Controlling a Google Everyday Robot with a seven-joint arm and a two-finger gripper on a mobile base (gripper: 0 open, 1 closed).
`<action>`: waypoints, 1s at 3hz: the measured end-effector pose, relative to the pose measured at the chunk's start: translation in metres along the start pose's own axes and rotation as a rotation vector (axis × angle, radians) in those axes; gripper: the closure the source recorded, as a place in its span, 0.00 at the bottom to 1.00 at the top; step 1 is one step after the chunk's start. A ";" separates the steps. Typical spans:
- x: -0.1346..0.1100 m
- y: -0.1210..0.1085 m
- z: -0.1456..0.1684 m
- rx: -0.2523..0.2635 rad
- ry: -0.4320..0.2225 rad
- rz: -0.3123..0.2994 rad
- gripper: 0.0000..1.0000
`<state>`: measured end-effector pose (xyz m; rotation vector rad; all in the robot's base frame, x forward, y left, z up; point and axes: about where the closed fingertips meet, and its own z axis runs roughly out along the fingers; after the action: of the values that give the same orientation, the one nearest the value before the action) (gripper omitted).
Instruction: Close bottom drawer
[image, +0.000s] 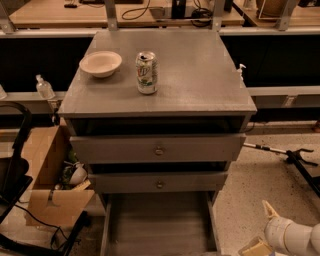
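The bottom drawer (160, 222) stands pulled out at the foot of the table (200, 75), its long axis running toward you and its front past the lower edge. The closing looks wholly undone. Your hand (261, 229) hangs low right, near the drawer, fingers spread, gripping nothing.

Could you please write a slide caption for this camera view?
Bottom drawer stands open; gripper hovers low right, apart from it.

Down in the bottom right corner, the gripper (257, 227): two pale tan, wedge-shaped fingers (269, 210) set wide apart, on a smooth, rounded, glossy white wrist (292, 237).
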<state>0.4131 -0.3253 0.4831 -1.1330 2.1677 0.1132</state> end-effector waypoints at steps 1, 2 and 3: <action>0.055 0.048 0.069 -0.128 0.001 0.072 0.27; 0.079 0.081 0.105 -0.211 0.004 0.106 0.50; 0.079 0.086 0.109 -0.220 0.001 0.111 0.81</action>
<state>0.3746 -0.2872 0.3326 -1.1305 2.2611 0.4086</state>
